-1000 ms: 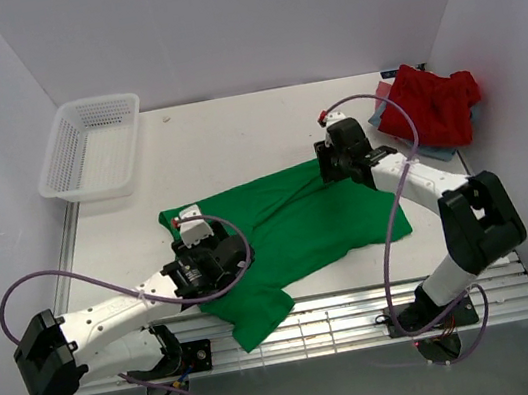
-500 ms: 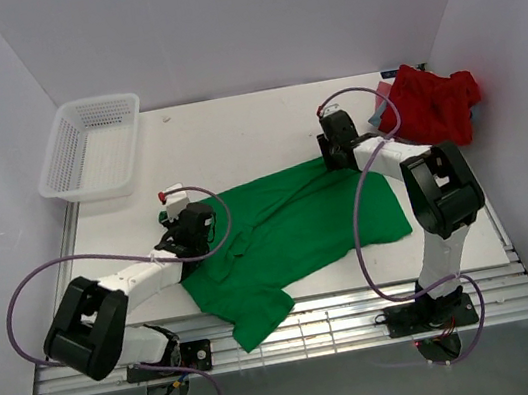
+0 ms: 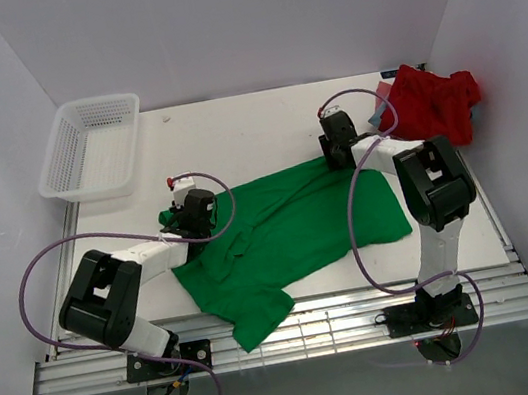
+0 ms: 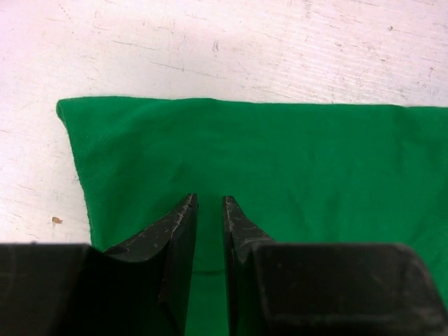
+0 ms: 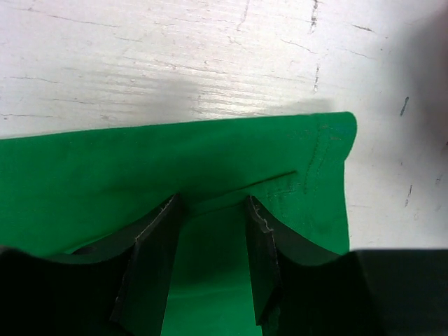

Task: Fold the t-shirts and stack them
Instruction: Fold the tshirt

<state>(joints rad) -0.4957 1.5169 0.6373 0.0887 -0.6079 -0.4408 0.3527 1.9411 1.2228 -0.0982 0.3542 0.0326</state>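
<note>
A bright green t-shirt (image 3: 299,222) lies spread across the table's middle, one part hanging over the near edge. My left gripper (image 3: 191,213) rests on its far left corner. In the left wrist view the left gripper (image 4: 210,199) has its jaws almost closed, with a thin strip of green cloth (image 4: 245,147) between them. My right gripper (image 3: 338,152) sits at the shirt's far right corner. In the right wrist view the right gripper (image 5: 213,199) has its jaws apart, pressing on the cloth (image 5: 140,161), and a crease runs between them. A red t-shirt (image 3: 431,104) lies crumpled at the far right on a blue-grey one (image 3: 384,96).
A white mesh basket (image 3: 94,150) stands at the far left corner. White walls close in the table (image 3: 234,137) on three sides. A slatted metal rail (image 3: 365,317) runs along the near edge.
Both grippers have moved away from the bases to the green shirt's far edge. The left moved down and away from the shirt's near-left part, and the right shifted slightly down and left.
</note>
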